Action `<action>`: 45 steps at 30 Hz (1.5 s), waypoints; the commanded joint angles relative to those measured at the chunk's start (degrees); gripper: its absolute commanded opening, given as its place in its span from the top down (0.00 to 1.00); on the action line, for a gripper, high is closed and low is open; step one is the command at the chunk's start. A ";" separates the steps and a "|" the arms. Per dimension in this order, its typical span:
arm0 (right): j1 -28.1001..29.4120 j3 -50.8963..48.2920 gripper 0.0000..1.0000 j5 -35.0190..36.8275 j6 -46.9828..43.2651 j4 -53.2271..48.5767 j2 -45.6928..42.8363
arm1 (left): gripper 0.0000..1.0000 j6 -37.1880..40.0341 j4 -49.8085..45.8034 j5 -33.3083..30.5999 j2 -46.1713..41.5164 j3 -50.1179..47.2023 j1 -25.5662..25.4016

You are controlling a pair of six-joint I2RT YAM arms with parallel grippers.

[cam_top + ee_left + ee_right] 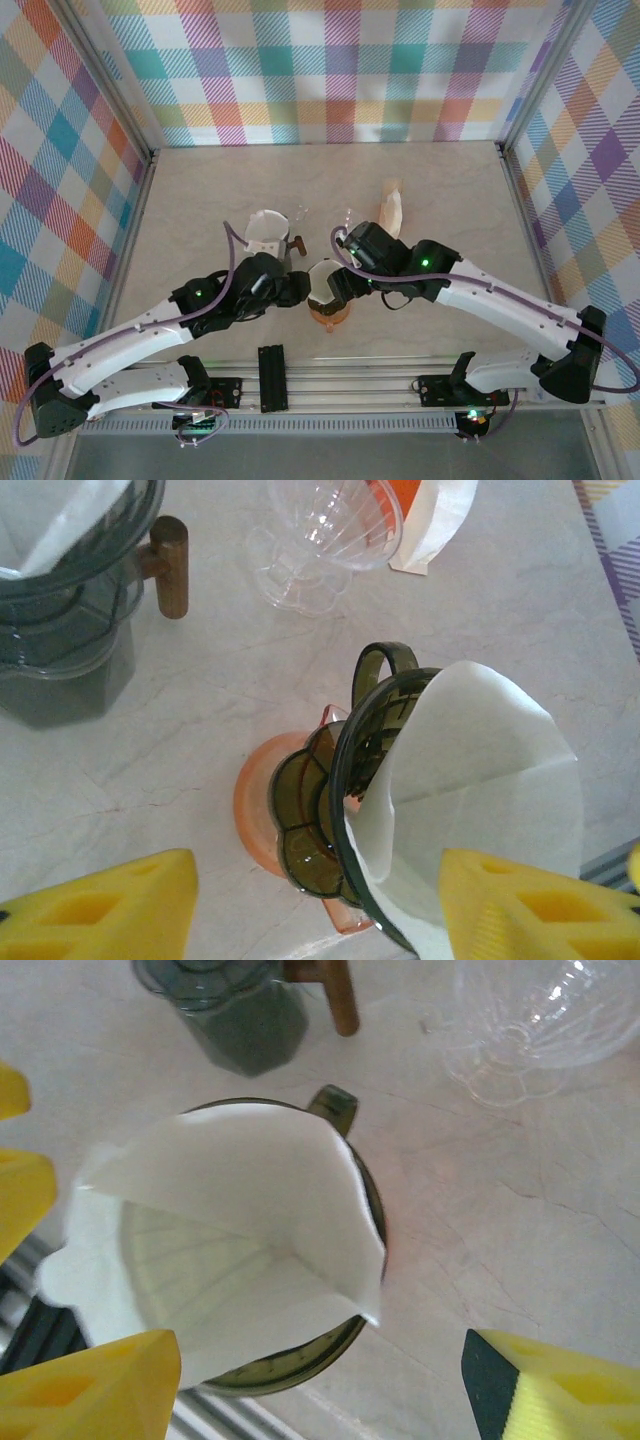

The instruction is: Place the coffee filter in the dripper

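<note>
The filter (230, 1210) is in the dripper (333, 1103). The dripper stands on an orange dish (252, 805), a little toward 6 o'clock from the middle of the table (200, 190). The paper is open like a cone. One side stands high over the rim, so I think it is not all the way down yet.

The right pincer (320, 1400) is wide open and holds nothing. One finger is at 7 o'clock in its own view and the other at 5 o'clock, with the filter below them.

The left pincer (310, 910) is open too, with one finger on each side of the dripper. The finger at 7 o'clock is well away from it. The finger at 5 o'clock is right by the paper, and I cannot tell if it touches.

To do this step well, push the paper down softly until it lies flat on the inside wall. Do not squash or fold it. Keep the dripper steady so it does not slide off the dish. Lift the fingers straight up, so they do not pull the paper out. Stay clear of the other dripper (70, 610) at 11 o'clock.
</note>
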 commanded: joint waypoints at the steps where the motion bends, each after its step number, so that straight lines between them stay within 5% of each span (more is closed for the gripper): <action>1: -0.95 -2.39 0.24 3.42 3.16 3.16 0.55 | 0.40 1.30 1.42 -0.77 1.28 1.10 -0.64; 17: -1.89 -6.95 0.25 2.65 6.13 5.62 2.77 | 0.57 0.96 2.37 -1.81 3.43 -1.54 -0.64; 26: -2.37 -0.74 0.14 2.51 2.25 3.93 3.16 | 0.57 0.97 2.59 -2.14 3.60 -1.94 -0.60; 45: -4.49 2.40 0.11 -1.76 -1.85 0.77 14.28 | 0.56 0.60 3.34 -1.95 5.01 -1.99 -0.57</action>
